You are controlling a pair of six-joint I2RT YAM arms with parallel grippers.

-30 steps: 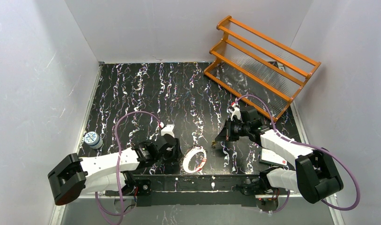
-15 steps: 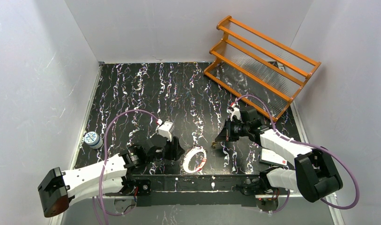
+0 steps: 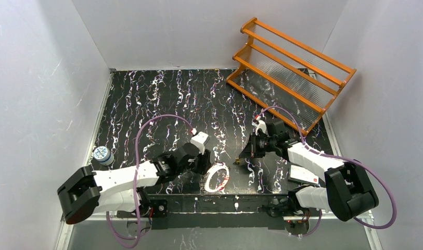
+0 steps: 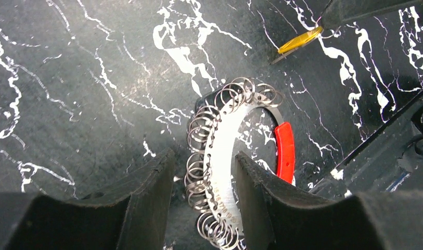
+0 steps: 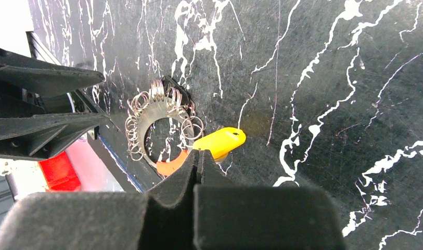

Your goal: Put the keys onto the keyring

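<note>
The keyring [image 3: 216, 178] lies flat near the table's front edge. It is a silver curved band [image 4: 225, 151] hung with several small wire rings and has a red section [image 4: 284, 151]. My left gripper [image 4: 204, 159] is open and hovers above the band's left side, with no finger inside the loop. It also shows at the keyring's left edge [image 3: 201, 161] in the top view. My right gripper [image 5: 200, 153] is shut on a yellow key [image 5: 219, 141] just right of the keyring [image 5: 157, 125], low over the table [image 3: 239, 159].
An orange slatted rack [image 3: 290, 67] stands at the back right. A small blue-and-white jar [image 3: 102, 154] sits at the left edge. A white card with a red mark [image 3: 303, 176] lies by the right arm. A black bar [image 3: 219, 200] runs along the near edge.
My left arm has swung right and forward, bringing its gripper from left of the keyring to above its left edge. The right arm and the yellow key have not moved.
</note>
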